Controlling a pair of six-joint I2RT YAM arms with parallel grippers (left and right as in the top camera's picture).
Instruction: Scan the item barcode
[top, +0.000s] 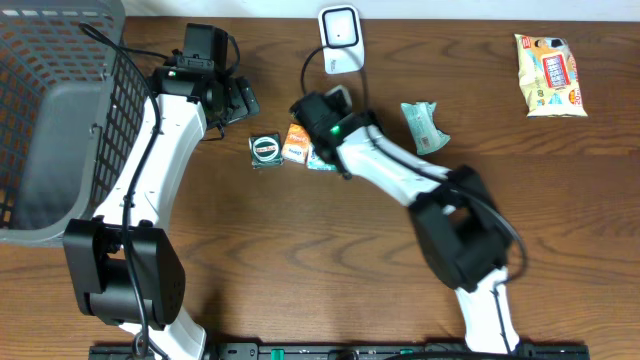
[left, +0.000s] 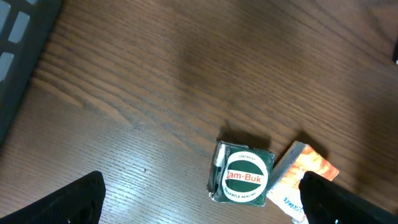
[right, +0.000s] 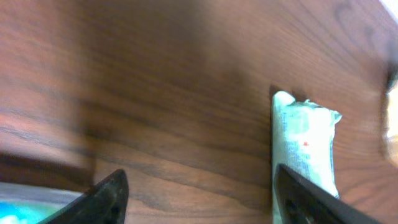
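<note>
The white barcode scanner (top: 340, 38) stands at the table's back edge. Three small items lie in a row in front of it: a green Zam-Buk box (top: 265, 150) (left: 244, 176), an orange box (top: 295, 143) (left: 306, 169) and a teal packet (top: 320, 159). My left gripper (top: 238, 100) (left: 200, 204) hovers open just left of the row, nothing between its fingers. My right gripper (right: 202, 199) is open over bare wood above the teal packet, holding nothing. A mint-green packet (top: 424, 127) (right: 305, 146) lies by its right finger (right: 311, 199).
A grey mesh basket (top: 60, 110) fills the left end of the table. A yellow snack bag (top: 548, 75) lies at the far right. The cable (top: 308, 68) over the scanner belongs to my right arm.
</note>
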